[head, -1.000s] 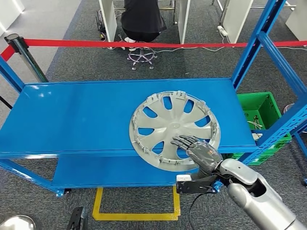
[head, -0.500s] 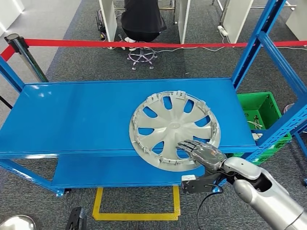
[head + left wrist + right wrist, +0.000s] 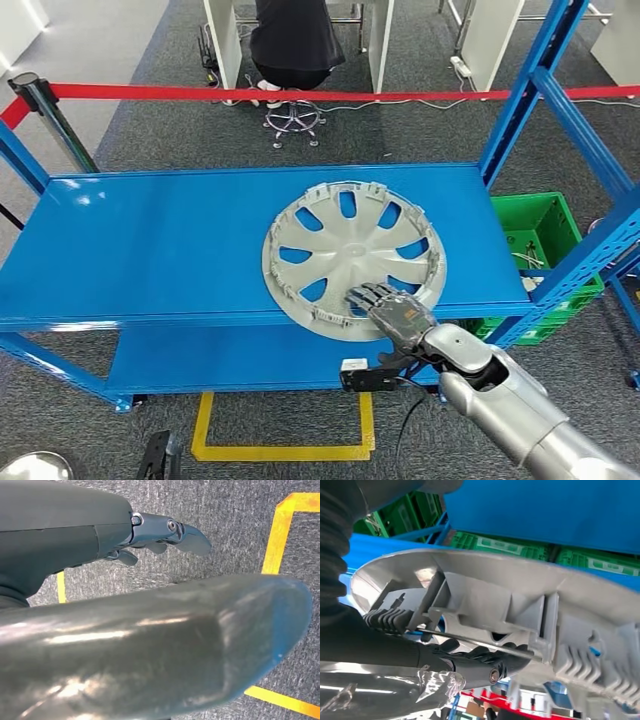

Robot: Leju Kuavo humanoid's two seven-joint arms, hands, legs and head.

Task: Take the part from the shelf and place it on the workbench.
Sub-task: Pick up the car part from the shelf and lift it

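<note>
The part is a silver hubcap [image 3: 353,255] lying inner side up on the blue shelf [image 3: 151,240], towards its right end. My right hand [image 3: 392,312] grips the hubcap's near rim, its fingers lying over the top of the edge. Up close in the right wrist view, the dark fingers [image 3: 471,662] lie over the ribbed rim of the hubcap [image 3: 501,595]. My left hand [image 3: 162,530] hangs over grey carpet, its fingers slightly bent and holding nothing.
Blue uprights [image 3: 528,90] frame the shelf's right end, with a green crate [image 3: 540,235] beyond them. A red barrier tape [image 3: 302,94] runs behind the shelf, and a person [image 3: 294,40] sits past it. A lower shelf [image 3: 226,360] and a yellow floor marking [image 3: 279,450] lie below.
The hubcap has slid a little to the left on the shelf together with my right hand, whose arm has swung left as well.
</note>
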